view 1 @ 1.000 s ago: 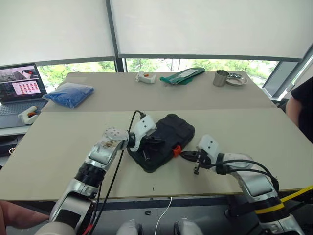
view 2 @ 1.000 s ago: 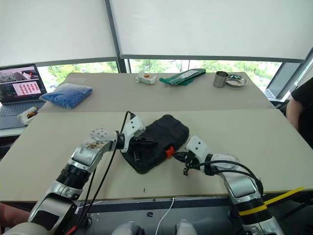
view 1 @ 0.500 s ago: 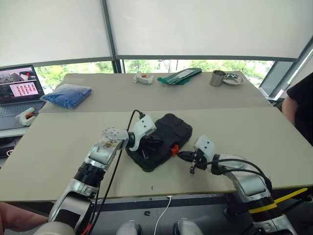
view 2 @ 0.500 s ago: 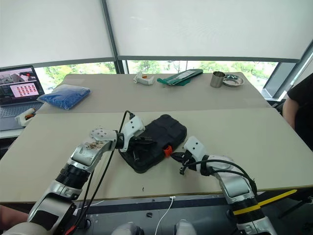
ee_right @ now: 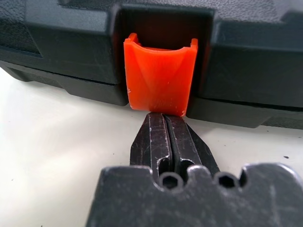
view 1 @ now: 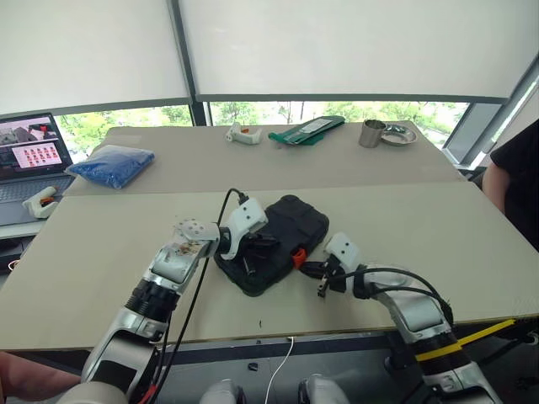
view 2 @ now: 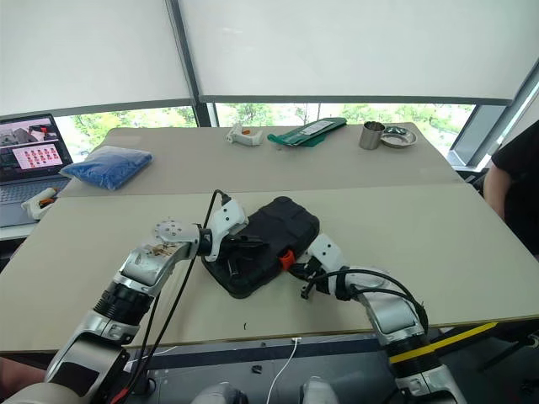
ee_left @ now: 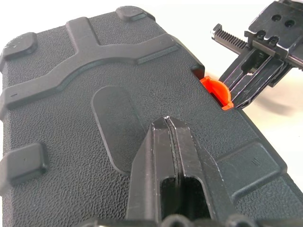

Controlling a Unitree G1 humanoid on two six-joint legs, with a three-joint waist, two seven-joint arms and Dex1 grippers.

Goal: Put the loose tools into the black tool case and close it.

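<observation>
Head view: the case [view 1: 271, 241] lies mid-table, lid down, long axis running 7 to 1 o'clock, latch [view 1: 298, 255] on the side facing 4 o'clock.

Left wrist: my left gripper [ee_left: 169, 124], pinched shut on nothing, rests on the lid.

Right wrist: my right gripper [ee_right: 166, 119], shut and empty, is at the latch's lower lip (possibly touching). An off-centre push could slip off it or skid the case.

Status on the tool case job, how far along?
Done: black tool case lid is down, no loose tools on the table. In hand: shut left gripper presses on the lid; shut right gripper sits at the orange latch. Left: snapping the latch.
</observation>
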